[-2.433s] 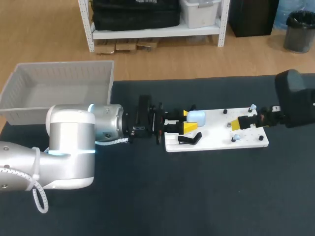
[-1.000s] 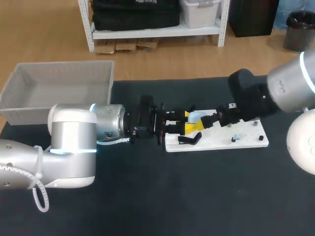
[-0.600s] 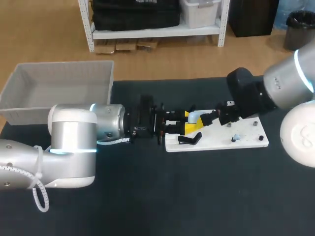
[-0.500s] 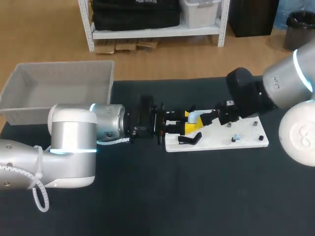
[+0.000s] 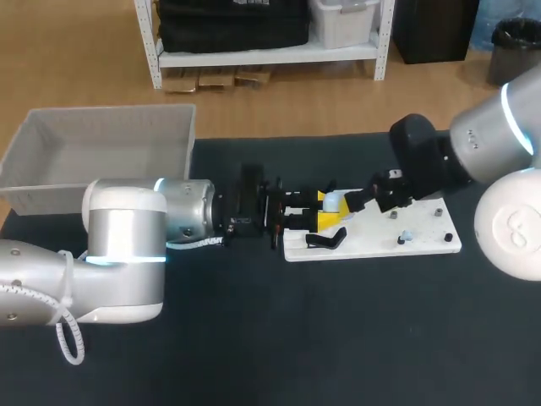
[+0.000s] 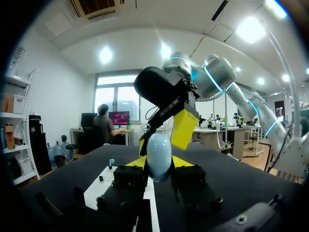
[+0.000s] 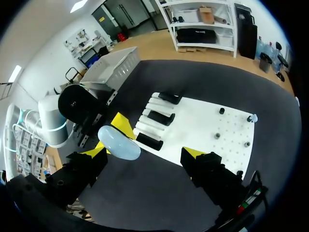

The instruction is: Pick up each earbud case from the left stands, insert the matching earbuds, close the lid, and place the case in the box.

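Surface: black table (image 5: 338, 338), with a white board (image 5: 372, 243) lying flat on it.

Left gripper (image 6: 159, 165): fingers closed narrow on a pale blue earbud case (image 6: 159, 153), one yellow tip on each side. The case stands upright between the tips, rounded end up, lid closed as far as can be seen. In the head view the case (image 5: 336, 200) sits at the left gripper's fingertips, over the end of the board nearest that arm.

Right gripper (image 7: 147, 153): fingers spread wide, nothing clamped. The case (image 7: 118, 141) lies just beside one of its yellow tips, on the inner side, and well apart from the other tip. Whether that near tip touches the case: cannot tell. From the left wrist view, one broad yellow finger (image 6: 184, 128) of the right gripper hangs just behind and above the case.

Outward from the fingers:
- Several black stands (image 7: 161, 117) in a row on the board, just ahead of the right gripper's fingers. One of them (image 5: 325, 240) lies beside the left gripper's tips in the head view.
- A small pale blue earbud (image 5: 407, 237) on the board, past the right gripper, near the board's front edge.
- Grey box (image 5: 51, 199), well behind the left arm at the table's far corner. The case is not in it.
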`<state>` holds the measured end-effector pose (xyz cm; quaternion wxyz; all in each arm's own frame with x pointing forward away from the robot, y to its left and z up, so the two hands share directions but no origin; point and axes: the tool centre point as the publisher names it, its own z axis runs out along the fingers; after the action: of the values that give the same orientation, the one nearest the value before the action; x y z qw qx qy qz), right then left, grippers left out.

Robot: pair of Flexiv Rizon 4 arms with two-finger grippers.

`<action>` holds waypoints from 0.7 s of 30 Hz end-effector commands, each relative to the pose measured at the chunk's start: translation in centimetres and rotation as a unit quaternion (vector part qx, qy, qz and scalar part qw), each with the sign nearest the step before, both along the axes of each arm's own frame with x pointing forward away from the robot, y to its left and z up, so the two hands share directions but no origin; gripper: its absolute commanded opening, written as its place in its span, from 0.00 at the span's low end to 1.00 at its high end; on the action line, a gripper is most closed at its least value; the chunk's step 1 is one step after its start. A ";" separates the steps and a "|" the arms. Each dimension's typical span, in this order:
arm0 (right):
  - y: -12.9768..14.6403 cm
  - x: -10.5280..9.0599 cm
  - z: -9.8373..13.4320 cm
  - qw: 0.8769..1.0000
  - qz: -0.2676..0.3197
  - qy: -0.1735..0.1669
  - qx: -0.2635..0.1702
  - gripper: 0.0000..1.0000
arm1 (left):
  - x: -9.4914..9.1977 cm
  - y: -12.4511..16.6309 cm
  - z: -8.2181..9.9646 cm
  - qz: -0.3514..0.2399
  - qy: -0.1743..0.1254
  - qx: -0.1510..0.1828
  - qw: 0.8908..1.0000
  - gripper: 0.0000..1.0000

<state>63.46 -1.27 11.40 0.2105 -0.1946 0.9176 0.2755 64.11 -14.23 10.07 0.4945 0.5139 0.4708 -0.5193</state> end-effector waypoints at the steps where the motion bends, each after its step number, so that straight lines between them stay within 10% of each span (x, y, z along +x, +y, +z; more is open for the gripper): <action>1: -0.1 0.2 0.0 1.000 -0.004 -0.001 -0.001 1.00 | 0.1 0.0 -0.1 -0.001 0.000 -0.001 1.000 0.00; 21: -2.0 1.9 4.0 0.998 -0.010 -0.056 -0.030 1.00 | 0.1 0.0 -0.1 -0.001 0.000 -0.001 1.000 0.00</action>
<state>65.75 -2.36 14.55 0.2552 -0.2123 0.9075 0.2573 64.12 -14.23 10.06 0.4945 0.5140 0.4705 -0.5195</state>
